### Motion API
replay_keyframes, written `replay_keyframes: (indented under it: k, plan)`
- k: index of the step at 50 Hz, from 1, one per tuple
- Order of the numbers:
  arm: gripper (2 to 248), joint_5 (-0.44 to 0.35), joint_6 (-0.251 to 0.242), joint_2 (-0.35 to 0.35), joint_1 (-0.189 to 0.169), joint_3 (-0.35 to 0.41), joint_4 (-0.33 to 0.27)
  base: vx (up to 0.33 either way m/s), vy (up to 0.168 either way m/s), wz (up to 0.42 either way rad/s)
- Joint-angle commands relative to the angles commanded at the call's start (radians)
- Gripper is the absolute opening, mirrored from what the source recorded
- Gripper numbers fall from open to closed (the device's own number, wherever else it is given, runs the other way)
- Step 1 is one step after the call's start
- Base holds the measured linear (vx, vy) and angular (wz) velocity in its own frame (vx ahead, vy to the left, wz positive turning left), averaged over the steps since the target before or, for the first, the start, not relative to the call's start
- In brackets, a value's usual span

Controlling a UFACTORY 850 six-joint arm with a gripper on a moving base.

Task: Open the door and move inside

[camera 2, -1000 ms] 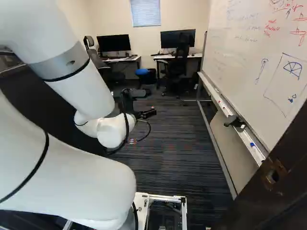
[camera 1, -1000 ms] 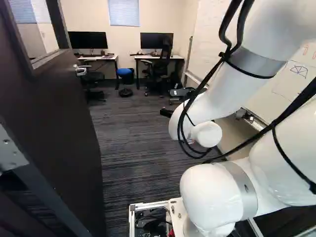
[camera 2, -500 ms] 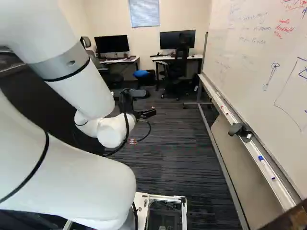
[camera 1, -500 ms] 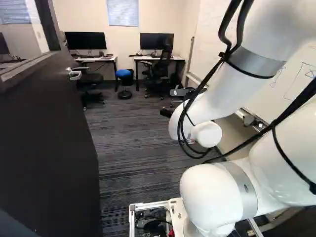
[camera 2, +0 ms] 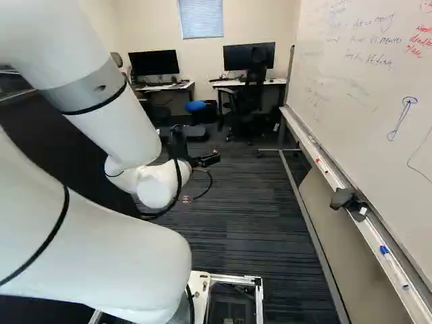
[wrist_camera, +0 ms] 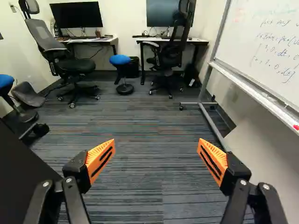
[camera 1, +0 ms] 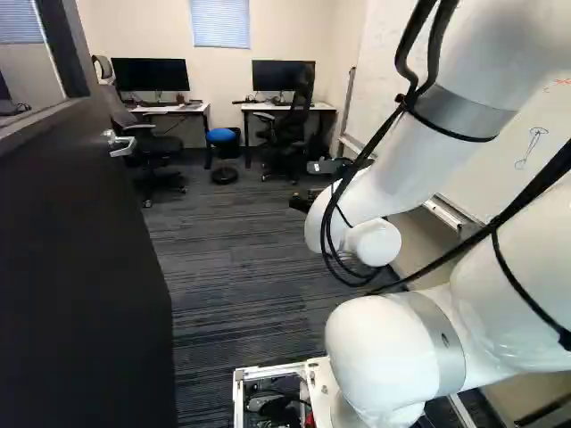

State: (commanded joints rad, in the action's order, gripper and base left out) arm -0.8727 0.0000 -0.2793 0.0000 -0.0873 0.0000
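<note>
And at our feet, the base's pale frame, with the white arm rising beside it, bent and reaching towards twelve o'clock; out at the wrist, the gripper has its orange pads spread wide, nothing between them; the door stands open, its dark slab close along nine to eleven o'clock, the silver handle at eleven, and no grip on it; so the opening looks done, and this looks like the driving-in part!

Here's the danger on the near side: veer towards ten and the base or a spread finger could scrape that slab; should the door swing back, it could catch the arm's elbow; over at one to two o'clock, the whiteboard with its jutting tray leaves little slack, and swinging wide of the door could knock the eraser off; farther on at one, the stand's foot pokes out low, a likely snag for a wheel; then the far chair at eleven and the blue stool near twelve, trouble only if the drive runs too long.
</note>
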Motion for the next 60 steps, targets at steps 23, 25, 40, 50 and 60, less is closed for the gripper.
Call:
replay_keyframes:
  k: [23, 25, 40, 50, 60]
  plan:
    - [247, 0.0, 0.0, 0.0, 0.0, 0.0, 0.0, 0.22, -0.001, -0.004]
    - [247, 0.0, 0.0, 0.0, 0.0, 0.0, 0.0, 0.192, -0.013, -0.052]
    - [247, 0.0, 0.0, 0.0, 0.0, 0.0, 0.0, 0.217, 0.001, -0.018]
    - [247, 0.0, 0.0, 0.0, 0.0, 0.0, 0.0, 0.232, 0.0, -0.026]
    - [247, 0.0, 0.0, 0.0, 0.0, 0.0, 0.0, 0.241, 0.003, -0.021]
